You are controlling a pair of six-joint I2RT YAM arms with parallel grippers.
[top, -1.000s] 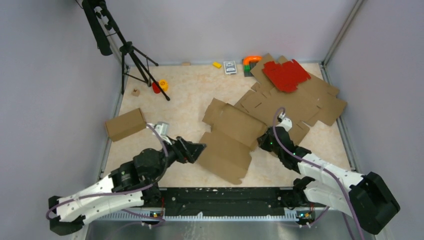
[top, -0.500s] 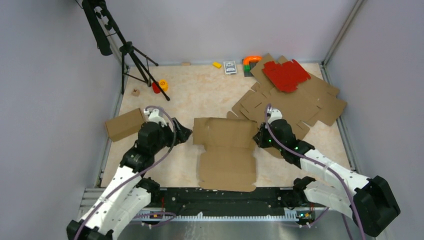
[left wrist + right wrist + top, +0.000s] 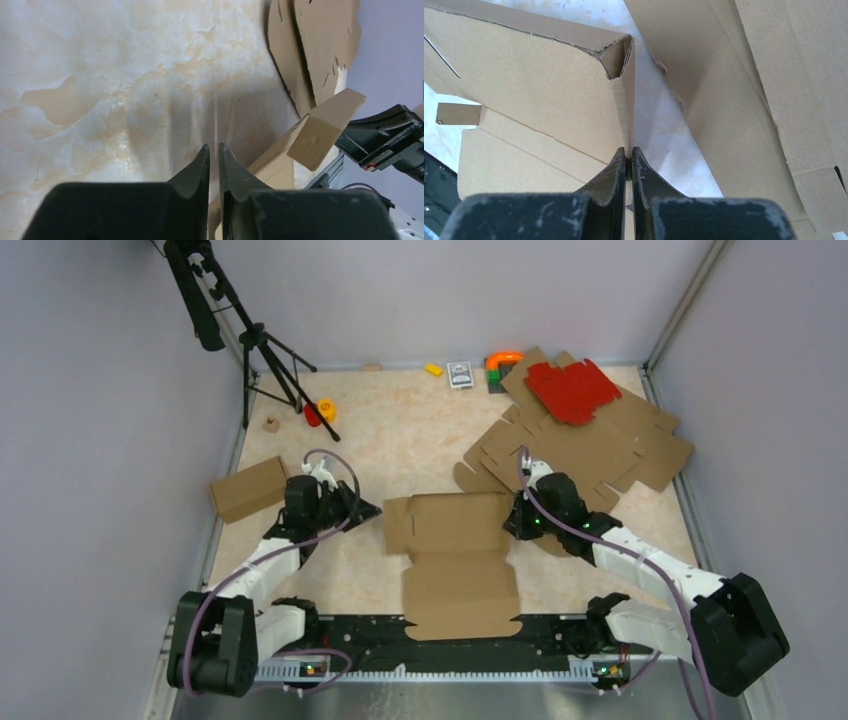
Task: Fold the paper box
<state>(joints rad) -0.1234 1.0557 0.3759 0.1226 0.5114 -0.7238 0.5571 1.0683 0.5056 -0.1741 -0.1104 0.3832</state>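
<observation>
From above, the paper box is seen part-folded on the desk between the arms. Left wrist: the left tool is shown nearly closed, empty, beside the box. Right wrist: the right tool is pinched on a thin wall edge, which could slip out if tugged.

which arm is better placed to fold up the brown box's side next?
Left, probably. The right gripper pinches the paper box's raised right edge; the left gripper sits shut beside the left edge, gripping nothing that shows.
</observation>
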